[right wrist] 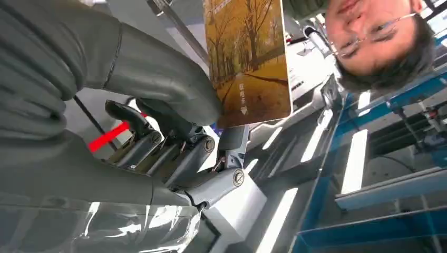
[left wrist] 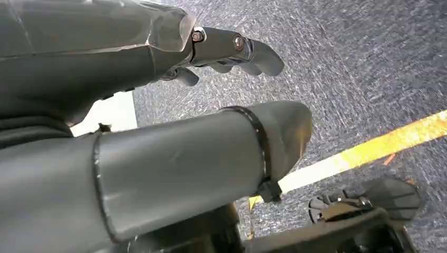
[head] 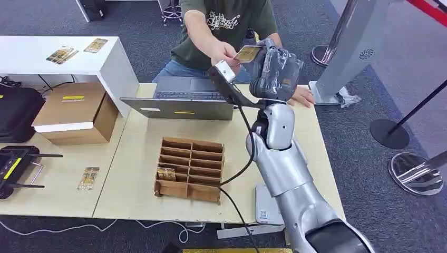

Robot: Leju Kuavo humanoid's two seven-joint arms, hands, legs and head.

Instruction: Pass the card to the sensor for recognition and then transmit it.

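Handing over: right hand (head: 274,66) pinches card (head: 248,53), raised to person's hand (head: 224,51) (touching card); release left. Left hand (left wrist: 232,50) holds nothing, fingers apart.

Silver right arm (head: 287,158) with rounded shells, black cable alongside, right hand (head: 274,66) under grey ribbed cover, dark fingers (right wrist: 158,145) with visible screws

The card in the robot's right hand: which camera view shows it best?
The right wrist view: the card is large and close there, its autumn-tree print clear, pinched by the right hand. In the head view the card is small, between that hand and the person's hand. The left wrist view looks at floor.
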